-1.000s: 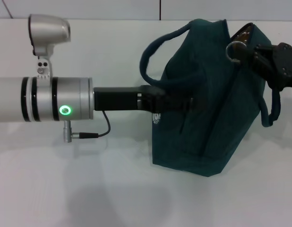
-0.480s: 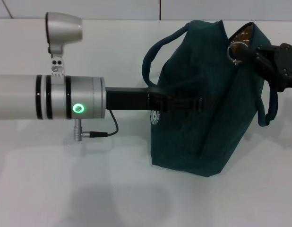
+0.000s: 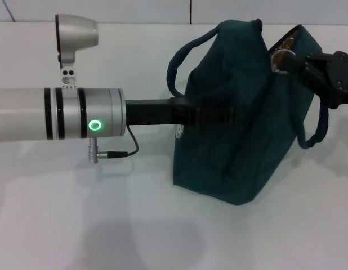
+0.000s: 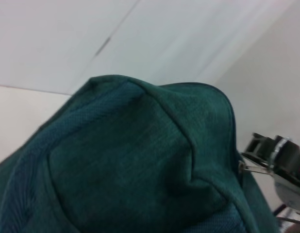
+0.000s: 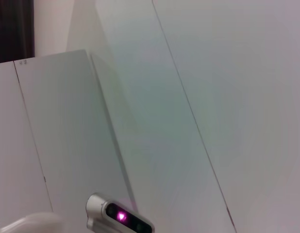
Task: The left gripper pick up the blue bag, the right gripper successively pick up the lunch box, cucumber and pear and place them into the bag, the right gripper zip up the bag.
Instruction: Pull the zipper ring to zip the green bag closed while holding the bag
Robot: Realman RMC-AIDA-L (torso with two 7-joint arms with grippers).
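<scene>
Now bag [image 3: 236,118] shifted slightly toward desk's left and tilted since a second ago; left gripper [image 3: 219,115] reaches across its side, holding near handle/fabric, clamped as far as head view shows. Right gripper [image 3: 300,66] at bag's top right corner, pinching ring zip pull [image 3: 278,58]. Mouth nearly shut, sliver of lining at corner. Lunch box, cucumber, pear not visible, presumably inside. Judgement: zip-up in final stretch; shift suggests left gripper moving bag.

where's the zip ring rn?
Head view: the zip ring sits at the bag's top right corner, at the right claw's tip; the left claw lies against the bag's side.
</scene>
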